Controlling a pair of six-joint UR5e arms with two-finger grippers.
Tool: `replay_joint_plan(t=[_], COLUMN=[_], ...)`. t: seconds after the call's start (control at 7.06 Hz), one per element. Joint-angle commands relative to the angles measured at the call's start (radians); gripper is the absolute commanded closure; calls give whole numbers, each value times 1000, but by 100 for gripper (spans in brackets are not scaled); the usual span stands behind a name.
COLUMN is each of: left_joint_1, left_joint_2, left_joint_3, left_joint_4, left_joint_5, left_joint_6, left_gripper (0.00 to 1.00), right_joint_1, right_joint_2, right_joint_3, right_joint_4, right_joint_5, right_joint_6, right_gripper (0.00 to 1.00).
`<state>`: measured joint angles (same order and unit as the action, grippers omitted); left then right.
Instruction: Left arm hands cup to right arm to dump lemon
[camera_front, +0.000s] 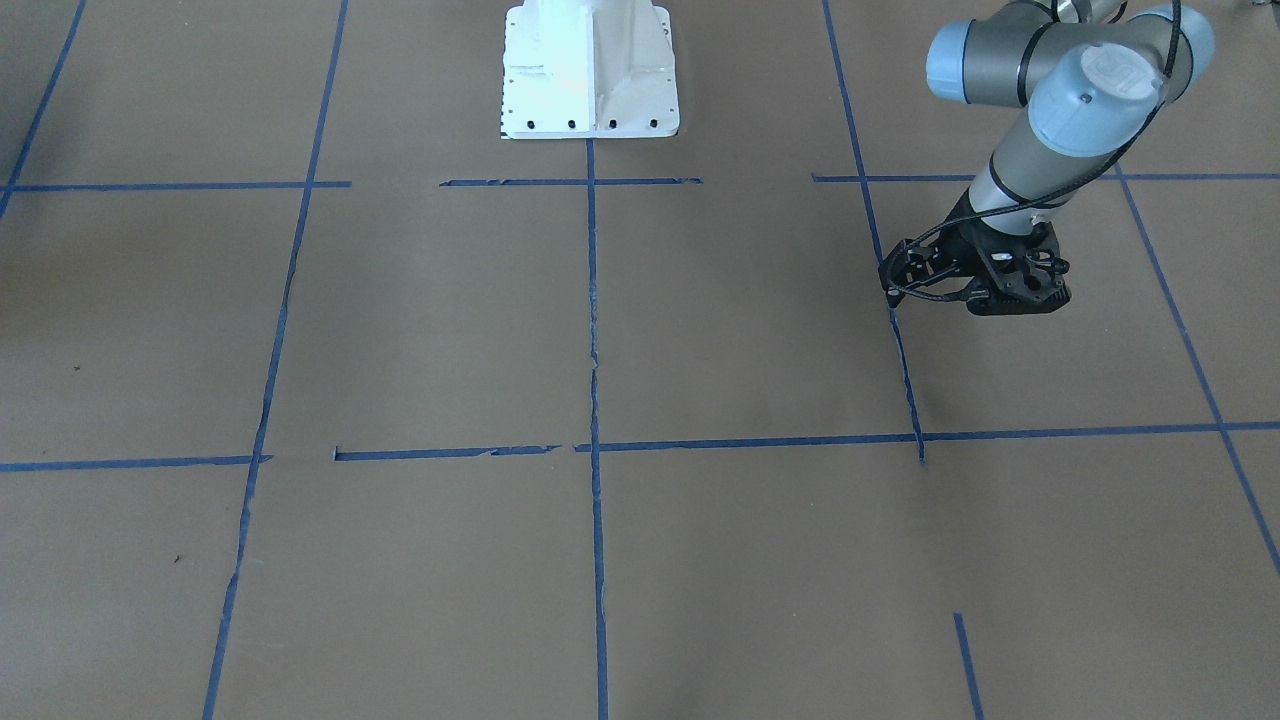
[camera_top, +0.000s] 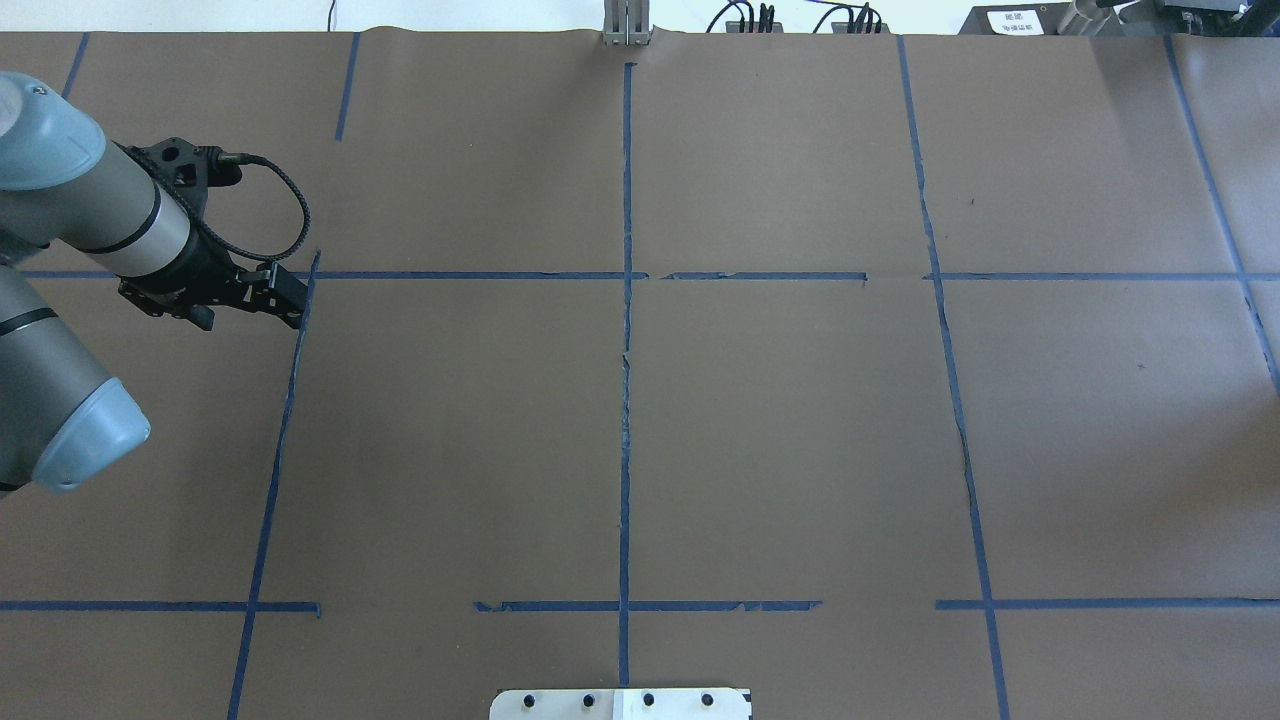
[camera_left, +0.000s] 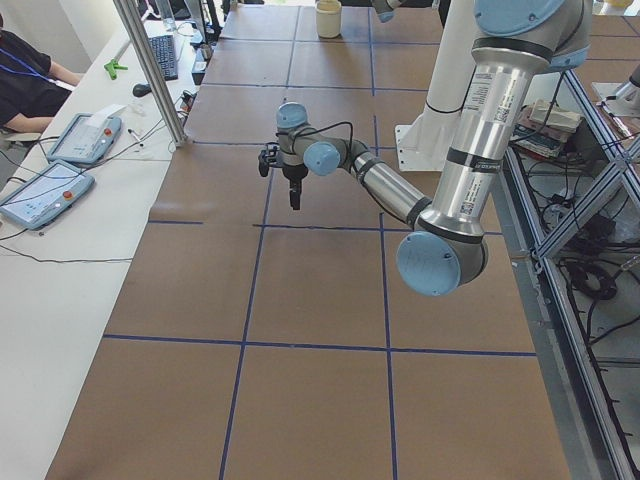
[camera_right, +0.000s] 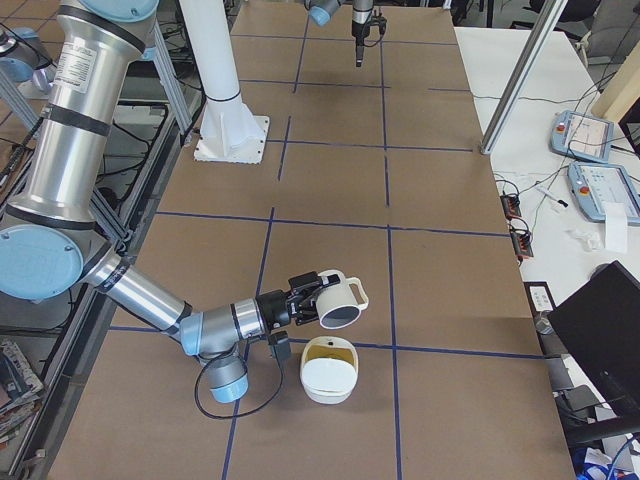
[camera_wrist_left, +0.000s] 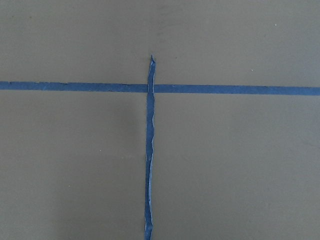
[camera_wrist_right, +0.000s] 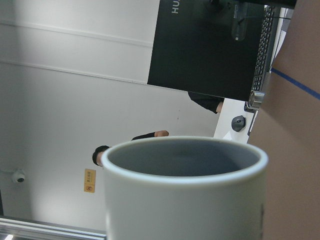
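Cup hanging tipped on its side at right gripper, mouth tilting down toward white bowl at table's right end. I'm seeing that claw is clamping it. Left gripper hovering far left, fingers wide open.

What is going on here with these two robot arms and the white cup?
The right gripper has the white cup at its tip, off the table and tipped on its side over a white bowl. What shows of the cup's inside looks empty. Something yellow shows in the bowl, but I cannot tell if it is the lemon. The left gripper hangs empty over a crossing of blue tape lines, far from the cup.
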<state>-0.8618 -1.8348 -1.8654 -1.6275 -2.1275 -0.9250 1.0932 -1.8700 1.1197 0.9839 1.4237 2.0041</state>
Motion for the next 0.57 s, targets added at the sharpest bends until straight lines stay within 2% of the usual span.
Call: replay_joint_plan(t=[0.0, 0.28, 0.42], left_joint_1=[1, 1, 3], left_joint_2=[-1, -3, -6], left_joint_3=[3, 3, -4], left_joint_4=[0, 0, 0], left_joint_5=[0, 0, -2], left_joint_6=[0, 0, -2], left_gripper=[0, 0, 0], right_joint_1=[28, 82, 83], right_joint_2=[3, -1, 12], right_joint_3=[24, 217, 265], right_joint_4=[-75, -320, -384], right_joint_5=[95, 205, 228], right_joint_6=[-232, -425, -541], right_gripper=[96, 96, 95])
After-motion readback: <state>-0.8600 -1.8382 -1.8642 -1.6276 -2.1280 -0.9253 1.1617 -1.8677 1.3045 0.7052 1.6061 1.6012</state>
